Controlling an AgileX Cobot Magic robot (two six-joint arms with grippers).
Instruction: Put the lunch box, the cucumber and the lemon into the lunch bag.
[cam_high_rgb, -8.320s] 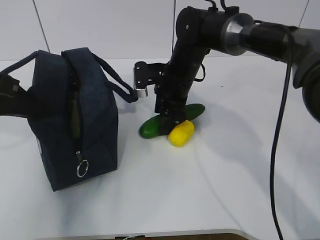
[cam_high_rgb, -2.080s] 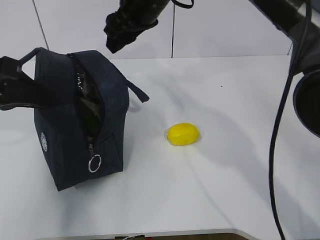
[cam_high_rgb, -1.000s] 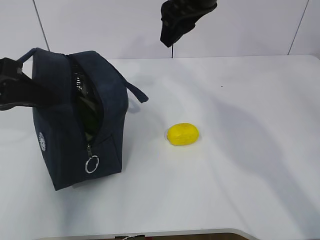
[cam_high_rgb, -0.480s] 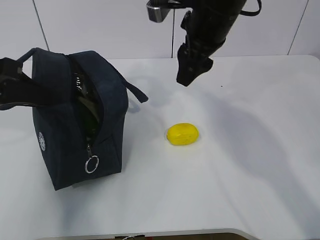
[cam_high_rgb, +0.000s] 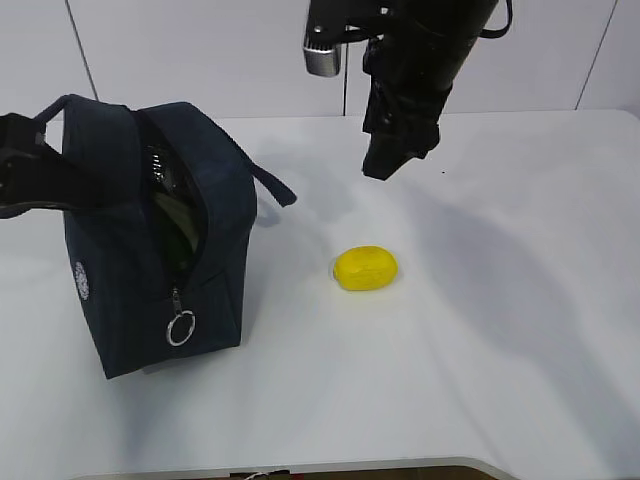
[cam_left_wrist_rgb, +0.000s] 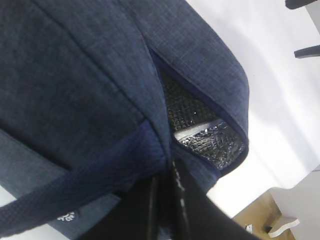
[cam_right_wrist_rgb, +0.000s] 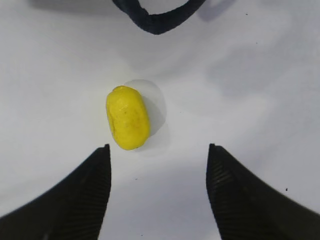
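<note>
While white walls rise behind, the table (cam_high_rgb: 480, 340) (also white) bears the lemon (cam_high_rgb: 365, 268).

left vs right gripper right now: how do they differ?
The left gripper is shut on the lunch bag handle strap; the right gripper is open and empty. The left one is at the bag; the right one hangs above the lemon on the table. Both have black fingers.
</note>
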